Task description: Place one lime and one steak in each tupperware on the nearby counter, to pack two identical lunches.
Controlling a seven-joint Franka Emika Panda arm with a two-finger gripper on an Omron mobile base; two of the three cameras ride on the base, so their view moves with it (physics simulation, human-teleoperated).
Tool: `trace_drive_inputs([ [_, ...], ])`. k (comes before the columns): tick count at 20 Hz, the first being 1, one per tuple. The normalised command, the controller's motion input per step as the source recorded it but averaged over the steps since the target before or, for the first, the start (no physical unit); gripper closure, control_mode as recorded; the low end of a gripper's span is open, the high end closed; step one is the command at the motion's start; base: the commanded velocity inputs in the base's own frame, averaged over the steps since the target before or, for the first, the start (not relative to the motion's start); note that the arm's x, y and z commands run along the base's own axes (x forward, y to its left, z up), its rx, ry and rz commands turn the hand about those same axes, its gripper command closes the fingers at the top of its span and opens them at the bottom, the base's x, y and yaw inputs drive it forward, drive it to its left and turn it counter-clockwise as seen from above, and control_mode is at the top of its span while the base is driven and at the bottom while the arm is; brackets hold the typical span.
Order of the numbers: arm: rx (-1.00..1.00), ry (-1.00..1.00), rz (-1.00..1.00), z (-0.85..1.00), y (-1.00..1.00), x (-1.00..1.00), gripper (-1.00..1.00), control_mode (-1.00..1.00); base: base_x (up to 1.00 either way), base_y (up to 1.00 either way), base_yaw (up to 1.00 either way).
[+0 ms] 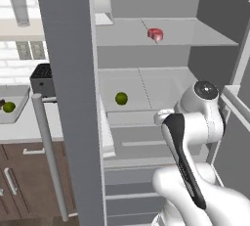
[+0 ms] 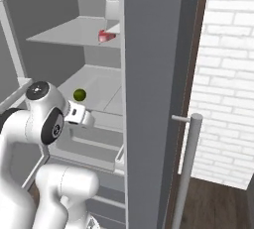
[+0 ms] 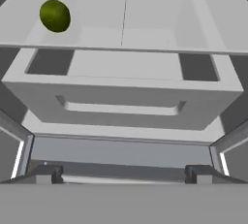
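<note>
hand view: i hold the gripper (image 3: 124, 174) with jaws apart, empty, facing the fridge shelf (image 3: 145, 29) to reach the lime (image 3: 54, 15).

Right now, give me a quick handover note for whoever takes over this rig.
Gripper: open, empty, facing the open fridge's drawer.
Things: one lime on the middle fridge shelf, red-pink steak on the shelf above. A second lime lies in a tupperware on the counter, with something dark beside it.
Done: that one lime packed.
Left: fetch the fridge lime and steak; the second tupperware isn't visible from here.
</note>
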Motion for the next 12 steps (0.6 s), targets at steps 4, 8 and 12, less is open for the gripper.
trace_drive_inputs([
  [4,0.0,-0.25,0.01,0.08,-0.1,0.23,-1.0,-1.0,0.0,0.0,0.0],
  [8,0.04,-0.36,0.02,0.58,0.0,0.2,-1.0,-1.0,0.0,0.0,0.0],
  [12,0.08,-0.16,0.0,0.98,0.0,0.33,-1.0,-1.0,0.0,0.0,0.0],
])
